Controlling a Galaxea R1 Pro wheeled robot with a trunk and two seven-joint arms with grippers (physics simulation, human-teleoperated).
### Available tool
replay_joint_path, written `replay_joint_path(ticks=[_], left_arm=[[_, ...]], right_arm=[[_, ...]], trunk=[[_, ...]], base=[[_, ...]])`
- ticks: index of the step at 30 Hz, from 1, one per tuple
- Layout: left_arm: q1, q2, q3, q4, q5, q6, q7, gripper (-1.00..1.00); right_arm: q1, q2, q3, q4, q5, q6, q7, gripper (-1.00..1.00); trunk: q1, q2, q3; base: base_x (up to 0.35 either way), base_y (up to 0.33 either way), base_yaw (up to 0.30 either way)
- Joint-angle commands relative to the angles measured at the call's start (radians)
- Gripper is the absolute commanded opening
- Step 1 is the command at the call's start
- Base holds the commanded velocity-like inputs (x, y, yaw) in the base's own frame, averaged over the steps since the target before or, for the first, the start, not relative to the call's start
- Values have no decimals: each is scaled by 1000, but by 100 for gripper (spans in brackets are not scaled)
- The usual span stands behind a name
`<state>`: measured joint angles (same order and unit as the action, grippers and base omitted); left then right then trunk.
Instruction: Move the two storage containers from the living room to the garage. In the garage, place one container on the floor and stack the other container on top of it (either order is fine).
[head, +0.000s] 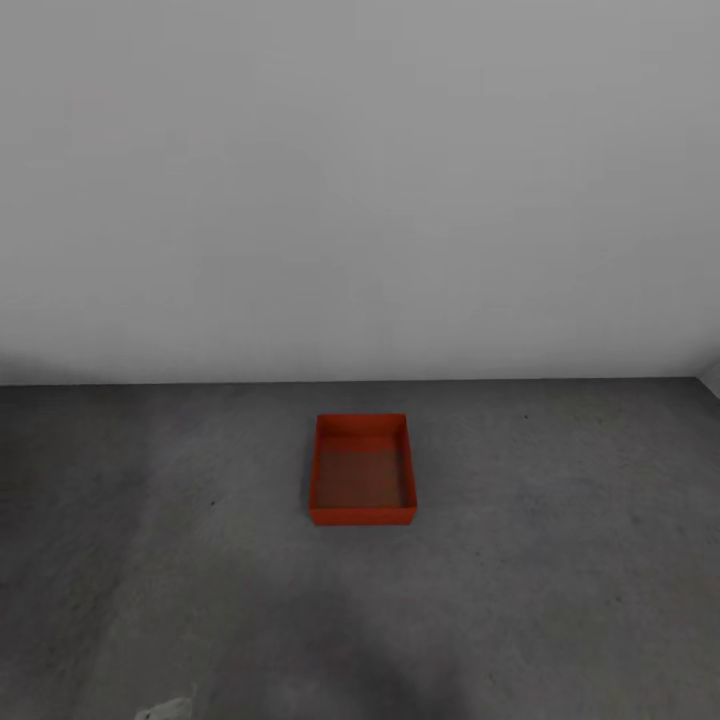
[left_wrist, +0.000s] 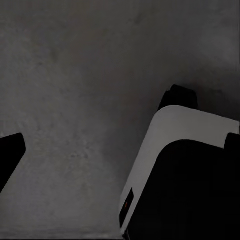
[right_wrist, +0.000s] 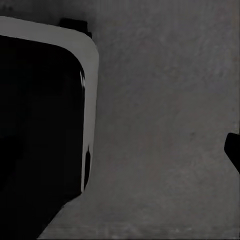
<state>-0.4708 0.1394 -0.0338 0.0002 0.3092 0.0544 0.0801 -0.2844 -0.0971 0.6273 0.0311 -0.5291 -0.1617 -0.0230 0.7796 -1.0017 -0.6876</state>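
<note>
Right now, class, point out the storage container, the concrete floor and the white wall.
storage container (head: 362, 478): head view, on its inner bottom.
concrete floor (head: 560, 560): head view, bare patch right of the container.
white wall (head: 360, 180): head view, plain middle area.

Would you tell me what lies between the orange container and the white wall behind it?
Only bare grey floor separates the container from the wall, as the head view shows.

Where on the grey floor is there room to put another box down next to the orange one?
The storage container sits alone on the concrete floor, open top up and empty. Bare floor lies on both its sides, in front toward the robot, and in a narrower strip between it and the white wall. Nothing crowds it.
</note>
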Motion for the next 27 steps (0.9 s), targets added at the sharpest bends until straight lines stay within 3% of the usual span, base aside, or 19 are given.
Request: replay_joint_path(ticks=[1,7,18,27], left_arm=[[13,2,-5,0,7,2,-8,100],[111,-2,-5,0,7,2,-40,100],[218,-24,-5,0,4,0,-45,100],[242,-37,-6,-1,-2,-61,-45,100]], right_arm=[[20,3,9,2,-7,-4,1,100],[138,12,11,1,-5,-13,2,100],[167,12,11,1,-5,-46,33,100],[168,22,11,1,-11,-46,39,100]], trunk=[[0,0,0],[0,0,0],[0,0,0],[0,0,4]], base=[[0,0,0],[0,0,0],[0,0,0],[0,0,0]])
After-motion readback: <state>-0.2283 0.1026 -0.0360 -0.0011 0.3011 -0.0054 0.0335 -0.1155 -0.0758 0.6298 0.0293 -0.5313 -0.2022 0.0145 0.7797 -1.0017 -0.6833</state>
